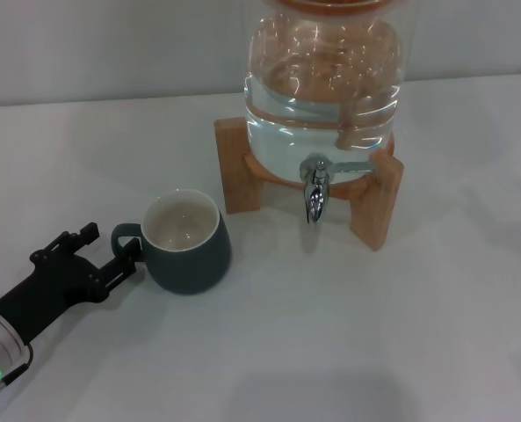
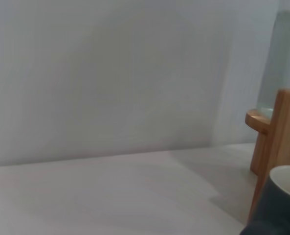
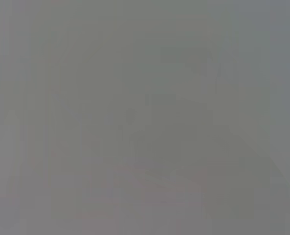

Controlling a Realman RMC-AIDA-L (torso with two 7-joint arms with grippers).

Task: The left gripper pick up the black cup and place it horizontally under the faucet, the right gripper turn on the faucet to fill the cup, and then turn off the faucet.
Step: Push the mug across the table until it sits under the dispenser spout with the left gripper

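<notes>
L pincer [image 1: 111,251] spread at black cup [image 1: 187,241] handle | cup unlifted on bench | faucet [image 1: 314,189] untouched | R pincer unseen; state unknown

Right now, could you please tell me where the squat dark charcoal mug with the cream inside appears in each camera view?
Head view: the dark charcoal mug stands left of centre, upright, handle toward the left gripper.
Left wrist view: only its rim and side show, at the lower right corner.
Right wrist view: not in it.
Shared landmark: the wooden stand beside the mug.
</notes>
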